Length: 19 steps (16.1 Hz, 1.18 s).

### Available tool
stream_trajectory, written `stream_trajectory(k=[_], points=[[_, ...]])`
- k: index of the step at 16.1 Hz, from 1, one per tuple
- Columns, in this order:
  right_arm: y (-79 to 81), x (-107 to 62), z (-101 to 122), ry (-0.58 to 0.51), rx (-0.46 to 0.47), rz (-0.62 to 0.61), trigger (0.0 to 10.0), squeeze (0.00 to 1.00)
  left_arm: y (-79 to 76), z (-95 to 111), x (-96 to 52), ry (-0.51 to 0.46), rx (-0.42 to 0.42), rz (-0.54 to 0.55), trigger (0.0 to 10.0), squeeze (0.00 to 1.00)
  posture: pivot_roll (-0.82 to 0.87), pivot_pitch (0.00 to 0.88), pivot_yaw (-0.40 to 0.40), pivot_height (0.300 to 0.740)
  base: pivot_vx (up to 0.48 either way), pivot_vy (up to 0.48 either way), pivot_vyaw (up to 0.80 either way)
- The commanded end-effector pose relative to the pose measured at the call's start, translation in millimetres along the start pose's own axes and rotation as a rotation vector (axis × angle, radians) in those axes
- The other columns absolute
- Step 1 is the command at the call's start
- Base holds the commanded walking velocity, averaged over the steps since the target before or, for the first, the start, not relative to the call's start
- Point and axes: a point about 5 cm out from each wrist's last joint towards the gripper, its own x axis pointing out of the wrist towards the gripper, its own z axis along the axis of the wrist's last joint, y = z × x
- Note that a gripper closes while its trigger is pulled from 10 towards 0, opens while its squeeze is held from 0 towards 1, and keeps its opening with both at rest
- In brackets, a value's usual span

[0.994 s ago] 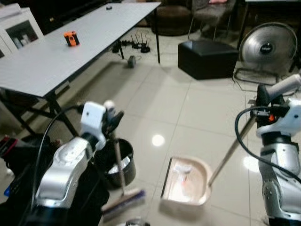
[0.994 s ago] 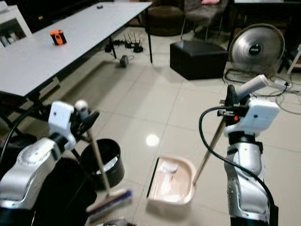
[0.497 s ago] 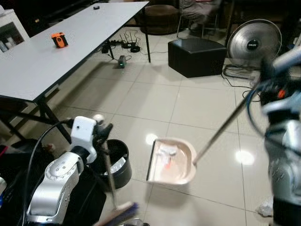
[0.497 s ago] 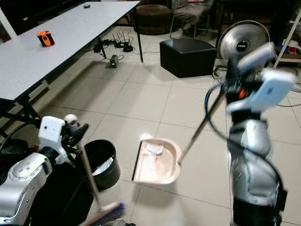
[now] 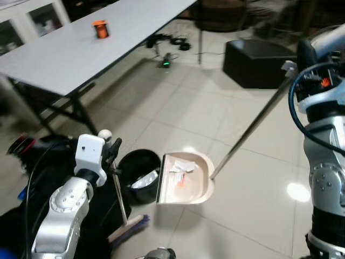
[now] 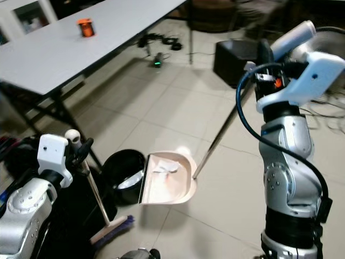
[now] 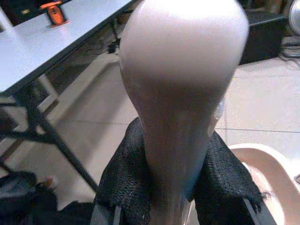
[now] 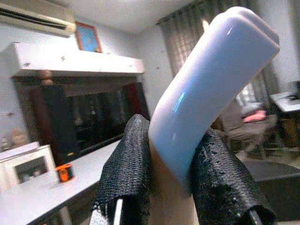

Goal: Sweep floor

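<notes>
My left gripper (image 5: 111,156) is shut on the broom handle (image 5: 119,189), whose brush head (image 5: 128,228) rests on the floor by my left side. The handle's rounded knob (image 7: 183,61) sits between the black finger pads (image 7: 122,173). My right gripper (image 6: 265,65) is shut on the dustpan's long handle (image 5: 253,127). The beige dustpan (image 5: 186,186) is lifted with its open edge right beside the rim of the black bin (image 5: 137,167). Crumpled paper scraps (image 5: 180,168) lie in the pan. The handle's pale grip (image 8: 206,89) rises between the right pads (image 8: 126,168).
A long grey table (image 5: 91,48) with an orange object (image 5: 99,28) stands to the left. A black box (image 5: 256,62) and cables (image 5: 167,43) lie further back. Dark bags (image 5: 38,156) sit by my left. Tiled floor opens to the right of the pan.
The camera has shifted. The dustpan has travelled left toward the bin and now sits against its rim. The broom stays in my left gripper.
</notes>
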Motion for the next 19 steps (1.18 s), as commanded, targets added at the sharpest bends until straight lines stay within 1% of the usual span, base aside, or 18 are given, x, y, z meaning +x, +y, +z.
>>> stream_trajectory(k=[1,4,7,8,10,13,19], points=[[9.2,6.8,8,-0.032,0.034,0.040,10.0,0.00,4.0,-3,-4.3,-0.015,0.022,0.035,10.0,0.00,0.06,0.000,0.077,0.740,0.334,0.000,0.80],[14.5,11.5,9,-0.029,0.054,0.066,10.0,0.00,-5.9,-25,-9.0,0.010,0.009,0.038,10.0,0.00,0.06,0.000,0.068,0.740,0.350,0.000,0.80],[15.8,13.0,8,-0.022,0.059,0.079,10.0,0.00,-15.8,-26,-11.1,0.001,0.012,0.032,10.0,0.00,0.06,0.000,0.063,0.740,0.371,0.000,0.80],[16.0,13.1,8,-0.021,0.057,0.081,10.0,0.00,-16.0,-25,-10.8,-0.006,0.013,0.032,10.0,0.00,0.06,0.000,0.063,0.740,0.364,0.000,0.80],[16.7,12.8,8,-0.024,0.064,0.075,10.0,0.00,-12.1,-24,-10.4,-0.016,0.015,0.031,10.0,0.00,0.06,0.000,0.065,0.740,0.351,0.000,0.00],[14.0,10.4,5,-0.017,0.055,0.067,10.0,0.00,-11.7,-24,-10.4,-0.018,0.019,0.029,10.0,0.00,0.06,0.000,0.069,0.740,0.310,0.000,0.00],[13.6,11.1,4,-0.029,0.056,0.054,10.0,0.00,-10.0,-27,-12.5,-0.006,0.002,0.033,10.0,0.00,0.06,0.000,0.071,0.740,0.000,0.000,0.00]])
